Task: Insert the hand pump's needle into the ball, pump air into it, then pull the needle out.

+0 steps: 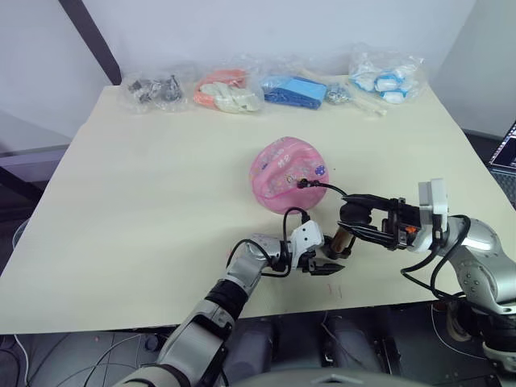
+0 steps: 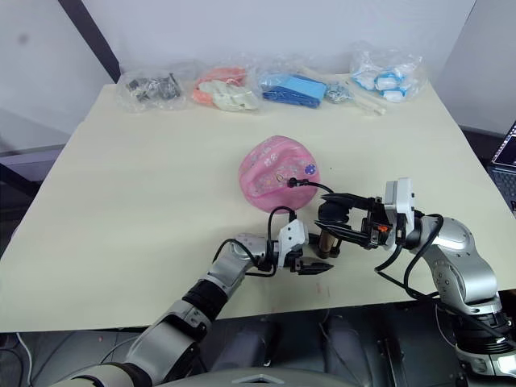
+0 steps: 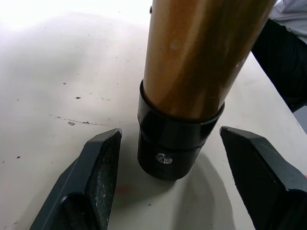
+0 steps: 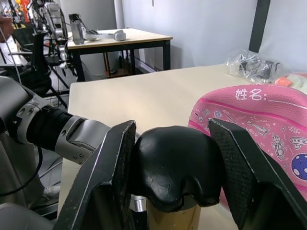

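The pink ball (image 1: 282,173), dented and soft-looking, lies mid-table. The hand pump (image 1: 342,239) stands upright just in front of it, bronze barrel on a black base cap (image 3: 168,153). Its thin black hose (image 1: 326,188) arcs to the ball, where a small black fitting (image 1: 302,183) sits against the skin; the needle itself is hidden. My right gripper (image 1: 352,222) is shut on the pump's black handle (image 4: 172,167). My left gripper (image 1: 329,264) is open on the tabletop, its fingers (image 3: 103,167) flanking the base cap with gaps on both sides.
Several plastic bags line the table's far edge: dark hardware (image 1: 151,89), orange and white items (image 1: 227,90), blue parts (image 1: 294,90), white-blue pieces (image 1: 387,79). The table's front edge (image 1: 266,316) runs close below both grippers. A laptop corner (image 1: 506,153) shows at right.
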